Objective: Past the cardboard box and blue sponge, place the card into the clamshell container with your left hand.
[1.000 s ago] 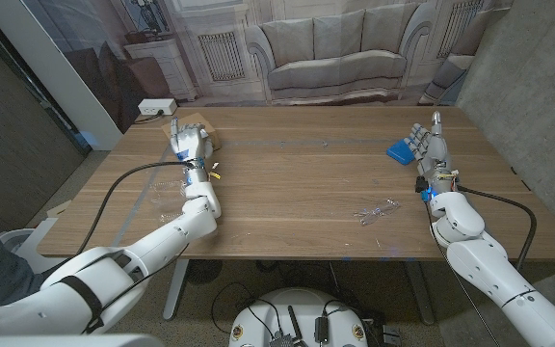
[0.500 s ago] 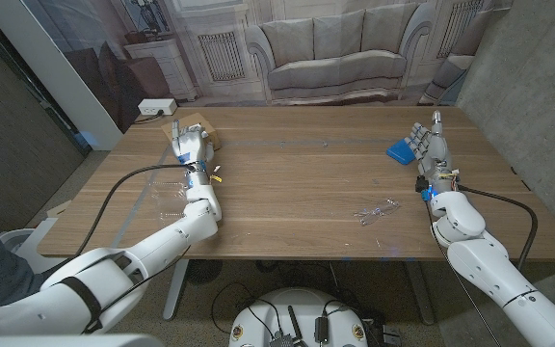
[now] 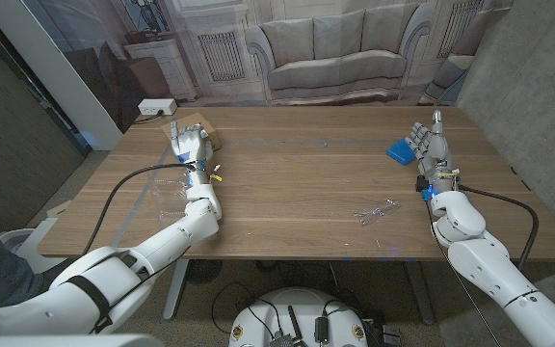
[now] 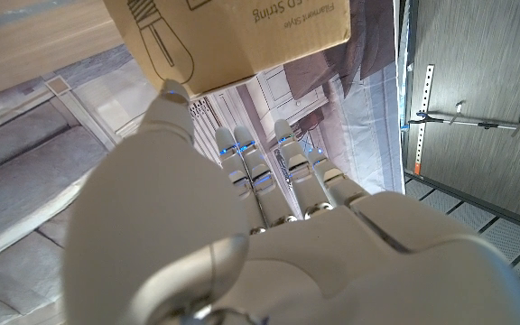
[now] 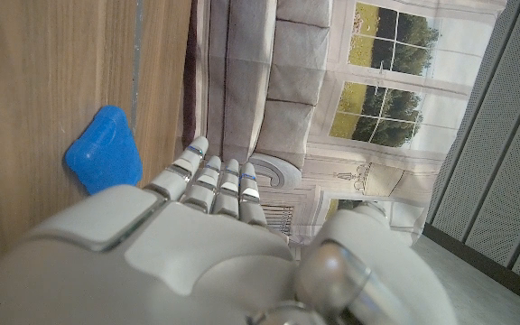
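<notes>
My left hand (image 3: 189, 145) stands at the table's far left with its fingers partly bent, and I see nothing in it. Its fingertips reach up to the cardboard box (image 3: 200, 123), which bears a light-bulb print (image 4: 242, 36) in the left wrist view, just beyond my left hand (image 4: 242, 235). A faint clear plastic shape, perhaps the clamshell container (image 3: 165, 199), lies beside my left forearm. My right hand (image 3: 429, 145) stands upright at the far right, fingers straight, holding nothing. The blue sponge (image 3: 399, 150) lies just to its left and also shows past my right hand (image 5: 197, 235) as a blue patch (image 5: 106, 153).
A small clear plastic piece (image 3: 377, 210) lies right of the table's middle, near the front. The wooden table (image 3: 297, 183) is bare between the two hands. A black cable (image 3: 123, 188) runs along my left arm. A sofa (image 3: 335, 58) stands behind the table.
</notes>
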Tool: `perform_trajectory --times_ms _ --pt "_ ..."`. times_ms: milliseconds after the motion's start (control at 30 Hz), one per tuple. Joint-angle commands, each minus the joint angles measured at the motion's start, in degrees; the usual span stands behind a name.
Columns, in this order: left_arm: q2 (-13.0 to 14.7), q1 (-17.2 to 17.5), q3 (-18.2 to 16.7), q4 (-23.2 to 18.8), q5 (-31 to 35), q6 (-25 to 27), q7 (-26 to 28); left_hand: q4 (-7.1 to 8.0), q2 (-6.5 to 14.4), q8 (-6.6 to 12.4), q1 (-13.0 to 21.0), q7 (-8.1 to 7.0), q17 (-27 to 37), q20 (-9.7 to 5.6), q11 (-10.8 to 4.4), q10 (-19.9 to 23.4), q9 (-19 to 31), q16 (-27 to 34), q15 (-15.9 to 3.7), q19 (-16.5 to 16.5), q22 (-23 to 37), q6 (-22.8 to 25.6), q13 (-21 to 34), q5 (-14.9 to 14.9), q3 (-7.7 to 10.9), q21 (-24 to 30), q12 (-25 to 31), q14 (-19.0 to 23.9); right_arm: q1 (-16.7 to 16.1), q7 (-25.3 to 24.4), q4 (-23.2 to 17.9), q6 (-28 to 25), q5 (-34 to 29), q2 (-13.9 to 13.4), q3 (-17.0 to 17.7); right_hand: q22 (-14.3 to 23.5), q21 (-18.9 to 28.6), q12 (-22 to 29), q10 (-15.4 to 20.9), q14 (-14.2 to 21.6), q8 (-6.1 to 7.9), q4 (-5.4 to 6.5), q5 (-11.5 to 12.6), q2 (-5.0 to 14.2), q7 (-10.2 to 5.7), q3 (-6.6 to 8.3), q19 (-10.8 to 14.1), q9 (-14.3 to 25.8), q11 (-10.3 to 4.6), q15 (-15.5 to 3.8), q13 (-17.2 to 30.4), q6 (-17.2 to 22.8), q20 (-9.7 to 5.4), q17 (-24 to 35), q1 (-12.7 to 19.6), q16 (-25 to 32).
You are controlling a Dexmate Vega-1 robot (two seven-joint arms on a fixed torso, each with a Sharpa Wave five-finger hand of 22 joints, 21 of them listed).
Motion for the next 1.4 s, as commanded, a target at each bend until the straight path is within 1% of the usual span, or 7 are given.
perform_trajectory --times_ms 33,133,333,667,1067,1233,1400 --pt "-1.9 0.7 -3.8 1.7 2.6 -1.2 0.0 -0.23 0.1 0.37 0.7 0.71 0.2 0.06 -0.05 -0.3 0.1 0.3 -3.3 0.1 0.2 0.1 0.1 0.0 0.29 0.0 0.3 -0.2 0.2 -0.3 -0.3 -0.8 0.2 0.0 -0.1 0.3 -0.3 0.0 0.2 0.6 -0.14 -0.19 -0.2 0.2 0.01 -0.4 0.5 0.1 -0.04 -0.15 0.3 0.6 -0.49 0.2 0.2 -0.2" --pt "-1.9 0.8 -4.2 1.7 2.8 -1.2 0.0 -0.3 0.2 0.38 0.8 0.82 0.2 0.23 0.42 -0.5 0.1 0.4 -3.09 0.0 0.2 0.0 0.1 -0.1 0.37 0.0 0.3 -0.2 0.4 -0.1 -0.1 -0.9 0.3 0.0 -0.2 0.3 -0.3 0.0 0.3 0.6 -0.14 -0.19 -0.2 0.22 -0.01 -0.41 0.5 0.1 0.02 -0.16 0.3 0.6 -0.47 0.2 0.2 -0.2" --pt "-2.1 0.8 -4.7 2.1 2.8 -1.2 0.0 -0.4 0.3 0.42 1.0 0.93 0.2 0.31 0.26 -0.5 0.1 0.4 -2.86 0.0 0.2 -0.1 0.2 -0.1 0.5 0.0 0.4 -0.2 0.9 0.1 0.3 -1.0 0.3 0.0 -0.4 0.3 -0.4 0.0 0.3 0.6 -0.15 -0.19 -0.2 0.24 0.03 -0.45 0.5 0.1 0.07 -0.11 0.3 0.6 -0.47 0.2 0.1 -0.2" --pt "-3.4 0.3 -6.9 4.0 4.3 -2.7 0.0 -0.55 0.6 0.57 1.4 1.12 0.2 0.64 0.31 -0.5 0.2 0.5 -2.88 -0.1 0.2 0.0 0.2 -0.3 0.79 0.1 0.5 -0.3 1.2 -0.3 0.3 -1.5 0.2 -0.1 -0.6 0.3 -0.4 0.0 0.3 0.6 -0.12 -0.18 -0.2 0.29 0.04 -0.5 0.6 0.1 0.09 -0.1 0.3 0.7 -0.47 0.2 0.1 -0.2" --pt "-5.5 -1.6 -8.9 8.7 6.4 -5.8 0.0 -0.71 1.3 0.84 2.0 0.9 0.3 1.08 0.15 0.1 0.2 0.6 -2.73 0.0 0.2 0.4 0.2 -0.5 1.3 0.2 0.7 -0.2 1.2 -0.8 0.0 -2.1 0.1 -0.2 -0.6 0.3 -0.5 0.0 0.3 0.6 -0.13 -0.19 -0.2 0.32 0.04 -0.56 0.6 0.1 -0.01 -0.13 0.3 0.7 -0.47 0.2 0.1 -0.2" --pt "-7.1 -2.4 -11.2 11.0 9.1 -7.5 0.0 -0.81 1.7 1.28 2.3 0.75 0.3 1.12 -0.06 0.9 0.2 0.7 -3.04 0.4 0.2 1.5 0.2 -0.6 1.59 0.3 1.0 0.4 1.2 -1.1 0.1 -2.2 0.2 0.0 -0.6 0.3 -0.5 0.0 0.3 0.6 -0.12 -0.19 -0.2 0.33 0.01 -0.6 0.6 0.1 0.03 -0.12 0.3 0.7 -0.47 0.2 0.1 -0.2" --pt "-8.8 -2.7 -14.6 13.1 12.2 -9.4 0.0 -1.32 2.3 2.33 3.5 1.14 0.2 1.0 0.07 3.7 0.1 1.0 -3.55 1.2 0.1 4.5 0.1 -0.8 2.4 0.6 1.6 1.6 1.3 -1.4 0.1 -2.3 0.1 0.0 -0.6 0.3 -0.6 0.0 0.2 0.6 -0.13 -0.19 -0.2 0.35 0.04 -0.62 0.7 0.1 -0.01 -0.13 0.3 0.7 -0.46 0.2 0.1 -0.2"
